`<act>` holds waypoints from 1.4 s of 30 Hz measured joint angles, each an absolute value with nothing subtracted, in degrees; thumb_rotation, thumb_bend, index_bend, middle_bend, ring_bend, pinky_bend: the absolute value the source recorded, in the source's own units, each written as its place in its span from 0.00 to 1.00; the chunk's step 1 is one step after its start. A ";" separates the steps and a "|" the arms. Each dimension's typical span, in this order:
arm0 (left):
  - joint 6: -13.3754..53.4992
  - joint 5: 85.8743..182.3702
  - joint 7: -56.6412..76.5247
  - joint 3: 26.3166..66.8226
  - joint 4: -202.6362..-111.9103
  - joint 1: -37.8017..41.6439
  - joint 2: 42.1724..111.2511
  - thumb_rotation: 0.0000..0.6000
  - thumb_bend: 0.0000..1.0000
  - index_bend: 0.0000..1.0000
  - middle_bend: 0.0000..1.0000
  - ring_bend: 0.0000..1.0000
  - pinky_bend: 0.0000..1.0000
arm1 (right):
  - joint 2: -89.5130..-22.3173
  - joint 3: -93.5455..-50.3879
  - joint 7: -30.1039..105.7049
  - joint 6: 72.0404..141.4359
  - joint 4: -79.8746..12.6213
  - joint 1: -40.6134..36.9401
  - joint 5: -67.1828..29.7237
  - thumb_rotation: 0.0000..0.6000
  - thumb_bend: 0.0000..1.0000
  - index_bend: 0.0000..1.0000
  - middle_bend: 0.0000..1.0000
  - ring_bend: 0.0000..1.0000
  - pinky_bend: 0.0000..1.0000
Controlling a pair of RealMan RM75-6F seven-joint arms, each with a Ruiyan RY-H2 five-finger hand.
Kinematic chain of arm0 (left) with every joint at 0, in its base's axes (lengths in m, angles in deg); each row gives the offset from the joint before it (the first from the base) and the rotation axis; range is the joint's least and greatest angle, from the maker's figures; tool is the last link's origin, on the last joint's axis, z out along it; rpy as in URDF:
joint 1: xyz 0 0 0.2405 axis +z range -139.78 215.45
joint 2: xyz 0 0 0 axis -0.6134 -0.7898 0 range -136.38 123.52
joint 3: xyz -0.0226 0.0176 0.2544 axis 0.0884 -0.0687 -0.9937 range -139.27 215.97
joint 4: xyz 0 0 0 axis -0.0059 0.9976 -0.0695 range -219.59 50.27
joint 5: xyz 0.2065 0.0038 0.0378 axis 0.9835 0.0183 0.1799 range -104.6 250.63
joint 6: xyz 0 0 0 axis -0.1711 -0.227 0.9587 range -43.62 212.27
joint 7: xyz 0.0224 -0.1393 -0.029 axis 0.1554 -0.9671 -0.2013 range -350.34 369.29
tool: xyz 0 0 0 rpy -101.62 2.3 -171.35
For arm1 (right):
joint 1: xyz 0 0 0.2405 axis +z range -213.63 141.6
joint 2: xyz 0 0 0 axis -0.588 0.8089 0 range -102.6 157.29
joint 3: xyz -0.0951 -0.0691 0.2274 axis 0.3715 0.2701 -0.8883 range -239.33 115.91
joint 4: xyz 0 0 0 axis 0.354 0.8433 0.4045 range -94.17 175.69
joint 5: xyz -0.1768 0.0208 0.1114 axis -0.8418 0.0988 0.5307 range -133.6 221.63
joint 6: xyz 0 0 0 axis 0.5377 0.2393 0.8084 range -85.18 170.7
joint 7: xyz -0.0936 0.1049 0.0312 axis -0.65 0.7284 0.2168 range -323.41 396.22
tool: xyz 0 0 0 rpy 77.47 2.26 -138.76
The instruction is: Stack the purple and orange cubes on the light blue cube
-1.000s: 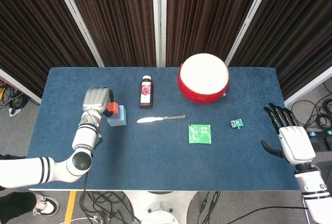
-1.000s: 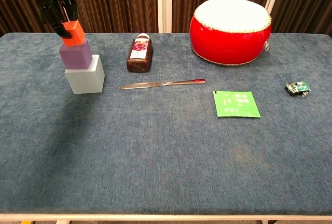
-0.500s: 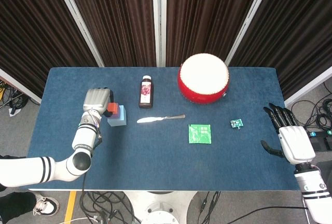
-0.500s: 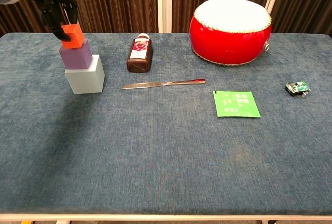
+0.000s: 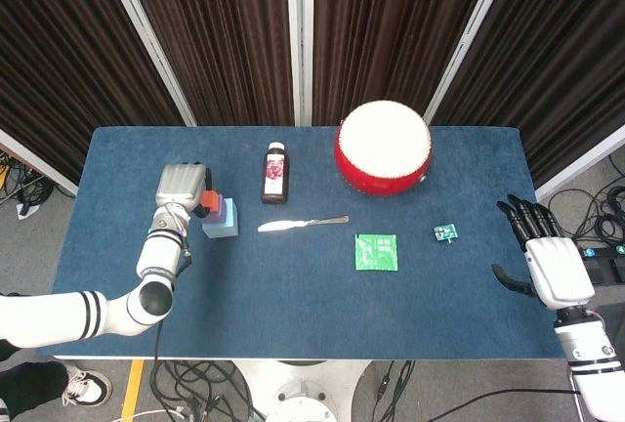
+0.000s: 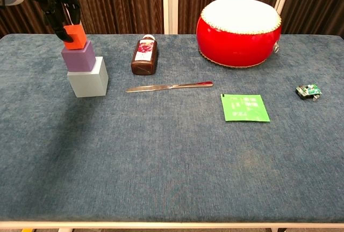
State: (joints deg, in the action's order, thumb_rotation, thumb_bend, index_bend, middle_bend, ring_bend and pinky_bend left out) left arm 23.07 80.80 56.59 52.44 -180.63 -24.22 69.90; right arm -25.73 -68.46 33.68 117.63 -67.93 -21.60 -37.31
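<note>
A blue table [image 5: 293,275] stands on a grey floor [image 5: 39,246]. At 12 o'clock hang dark curtains [image 5: 225,31].

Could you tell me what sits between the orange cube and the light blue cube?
The purple cube, stacked on the light blue cube, with the orange cube above it in the left hand; the chest view shows this.

The desk [image 6: 172,162] is covered in dark blue, faintly mottled cloth. On it, the orange cube [image 6: 74,36] tops the purple cube [image 6: 78,56] and the light blue cube [image 6: 87,77]. The drum [image 6: 238,25] is glossy red with a cream top. The bottle [image 6: 144,56] is dark brown with a pink-patterned label, the knife [image 6: 169,86] silver, the packet [image 6: 244,107] bright green with pale print, and the curtains [image 5: 225,41] are dark brown.
</note>
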 measured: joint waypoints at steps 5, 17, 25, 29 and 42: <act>23.31 81.25 56.02 51.81 -180.65 -23.85 69.80 1.00 0.28 0.58 0.41 0.34 0.44 | -25.85 -68.51 33.28 117.41 -68.02 -21.46 -37.04 1.00 0.20 0.00 0.00 0.00 0.00; 24.55 81.66 54.26 51.60 -180.88 -23.48 69.53 1.00 0.22 0.37 0.38 0.33 0.43 | -25.89 -68.50 33.41 117.31 -67.89 -21.42 -36.90 1.00 0.20 0.00 0.00 0.00 0.00; 24.20 82.20 53.21 52.19 -182.22 -23.58 68.52 1.00 0.18 0.25 0.32 0.30 0.41 | -25.76 -68.51 33.62 117.34 -67.94 -21.44 -36.93 1.00 0.20 0.00 0.00 0.00 0.00; 22.21 81.93 53.39 52.71 -185.06 -23.75 67.10 1.00 0.16 0.24 0.31 0.28 0.39 | -25.59 -68.55 33.94 117.38 -68.01 -21.45 -36.99 1.00 0.20 0.00 0.00 0.00 0.00; 7.55 96.80 53.60 51.96 -200.87 -20.97 60.17 1.00 0.13 0.25 0.30 0.25 0.33 | -24.86 -68.12 35.38 119.08 -68.19 -22.37 -39.16 1.00 0.20 0.00 0.00 0.00 0.00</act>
